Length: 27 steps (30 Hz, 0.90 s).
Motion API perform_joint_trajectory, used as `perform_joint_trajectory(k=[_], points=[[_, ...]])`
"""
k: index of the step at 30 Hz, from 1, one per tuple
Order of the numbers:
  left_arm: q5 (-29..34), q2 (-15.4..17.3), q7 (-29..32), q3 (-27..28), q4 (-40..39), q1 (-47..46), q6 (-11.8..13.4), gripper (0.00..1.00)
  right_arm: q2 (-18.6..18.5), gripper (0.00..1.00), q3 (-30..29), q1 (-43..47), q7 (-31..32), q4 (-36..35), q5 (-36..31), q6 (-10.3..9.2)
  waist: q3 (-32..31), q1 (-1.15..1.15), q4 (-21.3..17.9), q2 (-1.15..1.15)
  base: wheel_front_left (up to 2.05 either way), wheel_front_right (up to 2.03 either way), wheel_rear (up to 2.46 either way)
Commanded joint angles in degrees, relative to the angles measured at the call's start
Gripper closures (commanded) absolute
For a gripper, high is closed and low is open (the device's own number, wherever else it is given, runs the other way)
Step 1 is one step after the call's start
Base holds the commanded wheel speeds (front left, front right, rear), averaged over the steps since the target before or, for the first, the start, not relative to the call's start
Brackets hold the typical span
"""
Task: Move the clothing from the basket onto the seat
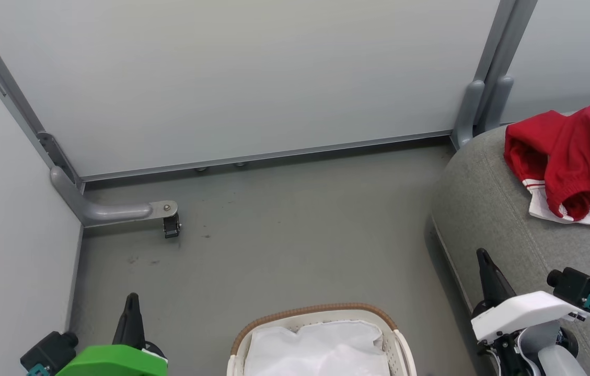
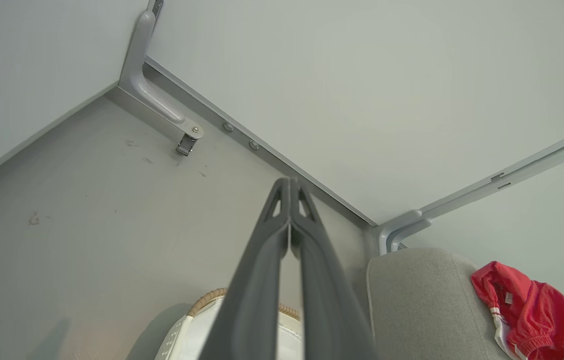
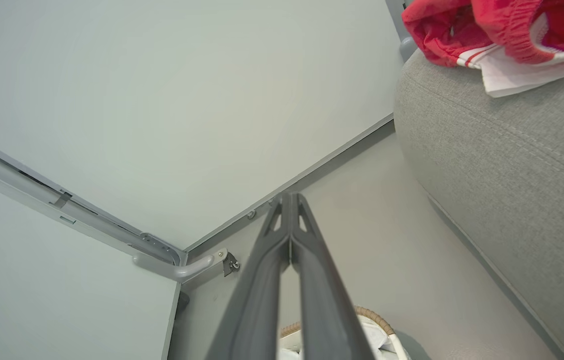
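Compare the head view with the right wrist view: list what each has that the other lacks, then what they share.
Head view, not right wrist view: the green-covered left hand, shut. Right wrist view, not head view: triangular cut-outs beside the shut right hand's fingertips. Both: the bright red clothing lying on the large grey woven-fabric seat, the cream perforated plastic basket with its brown woven rim, the grey floor.

- The left gripper [image 2: 290, 182], fingers pressed together, crosses in front of the basket [image 2: 205, 301] on the grey floor [image 2: 87, 225].
- Red clothing [image 2: 531, 312] lies crumpled on the grey seat [image 2: 411, 300], beside the partition post [image 2: 401, 227].
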Motion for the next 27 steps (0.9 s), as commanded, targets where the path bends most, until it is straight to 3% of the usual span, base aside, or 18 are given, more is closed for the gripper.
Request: perform_joint_trajectory(k=[1,27], points=[[-1.8,0.2,0.4,0.6,-1.0,-1.9,-0.5,1.00,-0.3,1.00,-0.5,-0.1,0.4,-1.1,2.1,-0.02,0.0,0.00,0.0,0.00,0.00,0.00,0.00],[-17.6,0.3,5.2,3.9,-1.7,-4.1,-1.9,1.00,-0.4,1.00,-2.8,0.4,5.2,-3.5,20.4,-0.03,0.2,0.00,-0.1,0.00,0.00,0.00,0.00]])
